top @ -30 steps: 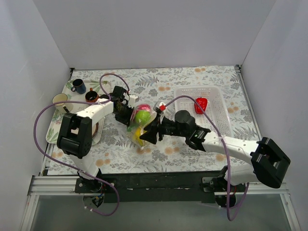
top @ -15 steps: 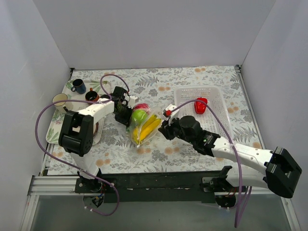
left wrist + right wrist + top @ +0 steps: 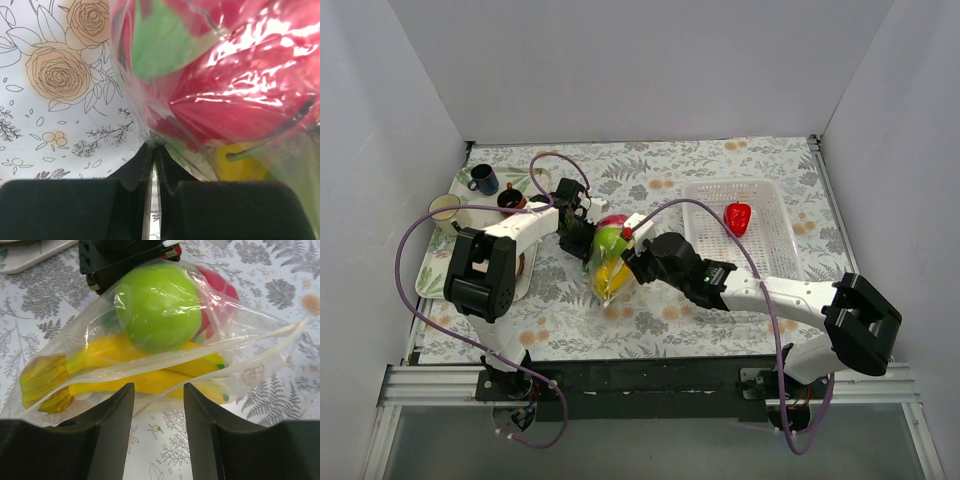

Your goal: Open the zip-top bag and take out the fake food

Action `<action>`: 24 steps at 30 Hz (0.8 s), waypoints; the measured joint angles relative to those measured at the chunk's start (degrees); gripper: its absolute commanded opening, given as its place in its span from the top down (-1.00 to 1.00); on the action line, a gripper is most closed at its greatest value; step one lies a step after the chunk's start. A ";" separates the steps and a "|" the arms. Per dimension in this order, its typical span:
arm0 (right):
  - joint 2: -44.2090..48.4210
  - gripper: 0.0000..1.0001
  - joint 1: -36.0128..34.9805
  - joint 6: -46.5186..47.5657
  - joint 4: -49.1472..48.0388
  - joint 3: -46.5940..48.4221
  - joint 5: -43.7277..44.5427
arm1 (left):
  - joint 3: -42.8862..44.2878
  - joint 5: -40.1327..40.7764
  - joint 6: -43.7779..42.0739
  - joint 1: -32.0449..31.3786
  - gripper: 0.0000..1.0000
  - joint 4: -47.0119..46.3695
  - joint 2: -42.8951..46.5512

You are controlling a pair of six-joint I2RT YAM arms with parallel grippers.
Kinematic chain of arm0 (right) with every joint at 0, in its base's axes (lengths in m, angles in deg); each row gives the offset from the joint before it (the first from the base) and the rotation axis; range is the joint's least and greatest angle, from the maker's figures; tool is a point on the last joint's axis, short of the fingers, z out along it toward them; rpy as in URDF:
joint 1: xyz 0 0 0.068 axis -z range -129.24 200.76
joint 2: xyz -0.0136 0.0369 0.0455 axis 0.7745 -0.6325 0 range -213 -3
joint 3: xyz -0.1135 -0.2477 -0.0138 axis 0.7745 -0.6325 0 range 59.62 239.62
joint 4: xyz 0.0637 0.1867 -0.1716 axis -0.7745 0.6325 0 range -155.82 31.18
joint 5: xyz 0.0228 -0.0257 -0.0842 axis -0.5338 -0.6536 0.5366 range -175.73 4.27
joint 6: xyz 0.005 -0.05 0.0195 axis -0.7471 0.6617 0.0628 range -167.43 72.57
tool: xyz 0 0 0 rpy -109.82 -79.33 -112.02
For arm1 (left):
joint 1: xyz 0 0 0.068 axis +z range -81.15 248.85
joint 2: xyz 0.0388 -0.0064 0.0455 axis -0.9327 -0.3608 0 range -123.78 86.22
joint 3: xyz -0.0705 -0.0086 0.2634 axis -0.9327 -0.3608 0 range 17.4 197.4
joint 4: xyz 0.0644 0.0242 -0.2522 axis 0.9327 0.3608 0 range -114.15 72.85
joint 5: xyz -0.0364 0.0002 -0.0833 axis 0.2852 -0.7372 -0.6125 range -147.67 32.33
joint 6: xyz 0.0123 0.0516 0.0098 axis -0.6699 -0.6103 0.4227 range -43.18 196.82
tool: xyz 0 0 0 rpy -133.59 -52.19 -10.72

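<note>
The clear zip-top bag (image 3: 611,256) lies mid-table, holding a green apple (image 3: 158,306), yellow bananas (image 3: 150,374) and a pink-red fruit (image 3: 240,95). Its zip edge (image 3: 240,347) gapes open toward my right gripper. My left gripper (image 3: 578,232) is shut on the bag's far edge (image 3: 152,146). My right gripper (image 3: 159,392) is open and empty, its fingers just short of the bag's mouth; it shows in the top view (image 3: 632,262) too. A red pepper (image 3: 738,217) lies in the white basket (image 3: 770,250).
A tray (image 3: 432,268) with several mugs, one blue (image 3: 483,179), stands at the far left. The basket is at the right. White walls close in the floral tablecloth on three sides.
My right gripper has pulled back from the bag and then moved in again toward its mouth, now open and empty. The bananas lie about where they were in the bag. The left gripper keeps its hold.
</note>
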 measured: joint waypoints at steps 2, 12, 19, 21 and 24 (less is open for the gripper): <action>0.07 0.05 -1.40 1.16 0.55 0.39 3.21 | 0.00 0.00 0.00 0.02 0.99 -0.02 0.00; 2.69 0.22 -8.50 7.61 0.35 1.62 14.32 | -0.04 -0.09 0.02 0.02 0.99 -0.28 -0.33; 1.81 0.32 -11.19 12.09 -1.77 2.51 18.34 | -0.15 -0.09 0.02 0.02 1.00 -0.50 -0.33; 0.20 0.35 -11.10 12.68 -2.25 2.54 18.71 | -0.15 -0.11 0.04 0.02 1.00 -0.55 -0.33; -2.82 0.36 -10.64 13.00 -2.97 2.27 18.64 | -0.15 -0.11 0.04 0.02 1.00 -0.61 -0.33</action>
